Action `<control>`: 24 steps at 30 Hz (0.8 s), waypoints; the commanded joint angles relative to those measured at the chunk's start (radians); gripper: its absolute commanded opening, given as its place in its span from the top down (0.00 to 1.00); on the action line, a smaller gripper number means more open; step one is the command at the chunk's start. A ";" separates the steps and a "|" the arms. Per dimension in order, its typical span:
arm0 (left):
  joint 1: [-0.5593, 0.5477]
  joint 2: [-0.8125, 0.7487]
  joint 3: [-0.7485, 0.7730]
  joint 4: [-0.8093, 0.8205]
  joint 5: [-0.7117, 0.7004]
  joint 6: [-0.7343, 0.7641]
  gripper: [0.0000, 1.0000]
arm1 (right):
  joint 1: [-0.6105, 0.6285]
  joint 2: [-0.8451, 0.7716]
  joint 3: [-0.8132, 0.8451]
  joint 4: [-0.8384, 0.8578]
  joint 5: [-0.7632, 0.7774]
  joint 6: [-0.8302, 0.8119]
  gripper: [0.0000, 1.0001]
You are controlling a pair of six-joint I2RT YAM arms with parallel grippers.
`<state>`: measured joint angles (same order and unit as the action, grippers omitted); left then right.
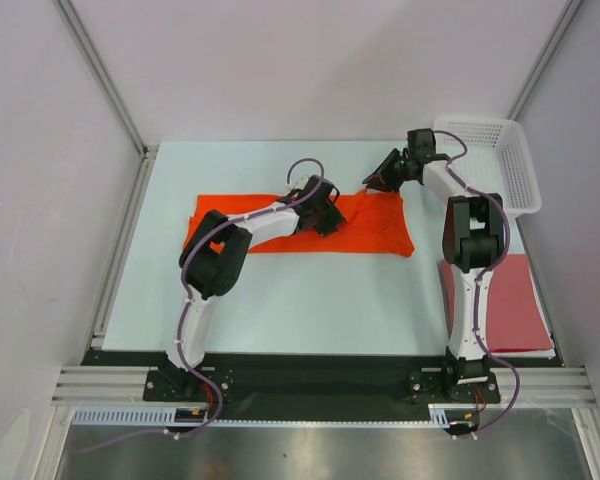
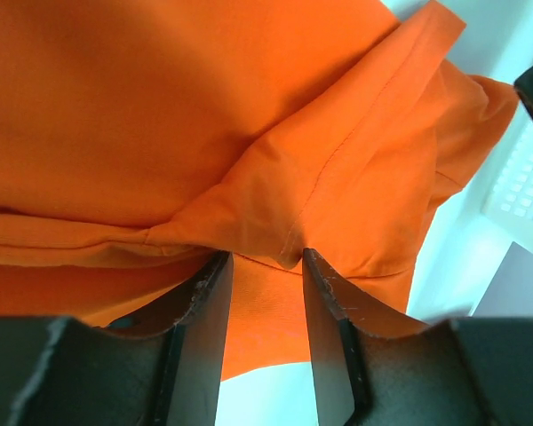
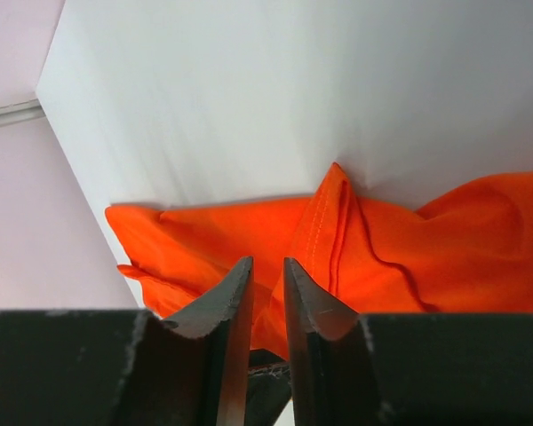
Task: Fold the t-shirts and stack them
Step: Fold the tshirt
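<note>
The bright orange t-shirt (image 1: 370, 228) lies spread across the middle of the table, rumpled at its right end. My left gripper (image 1: 329, 224) is down on its middle. In the left wrist view the left gripper (image 2: 265, 257) is open, with a raised fold of the orange shirt (image 2: 160, 115) at its tips. My right gripper (image 1: 372, 184) is at the shirt's far right corner. In the right wrist view the right gripper (image 3: 266, 263) stands nearly closed, over the orange shirt (image 3: 444, 240) near a stitched hem. The dull brick-red t-shirt (image 1: 515, 295) lies folded flat at the right edge.
A white lattice basket (image 1: 517, 165) stands at the far right corner, close behind the right arm; a bit of it shows in the left wrist view (image 2: 524, 177). Metal frame rails run along the left (image 1: 120, 250) and near edges.
</note>
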<state>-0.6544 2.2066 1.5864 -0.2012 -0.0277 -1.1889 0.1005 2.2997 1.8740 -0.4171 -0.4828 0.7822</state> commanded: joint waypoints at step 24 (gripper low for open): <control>0.007 0.025 0.092 0.003 -0.005 -0.018 0.68 | -0.004 0.139 0.151 -0.052 0.003 -0.069 0.55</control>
<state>-0.6525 2.2425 1.6276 -0.2195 -0.0238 -1.1980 0.1005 2.4317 1.9751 -0.4614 -0.4698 0.7326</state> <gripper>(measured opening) 0.310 0.457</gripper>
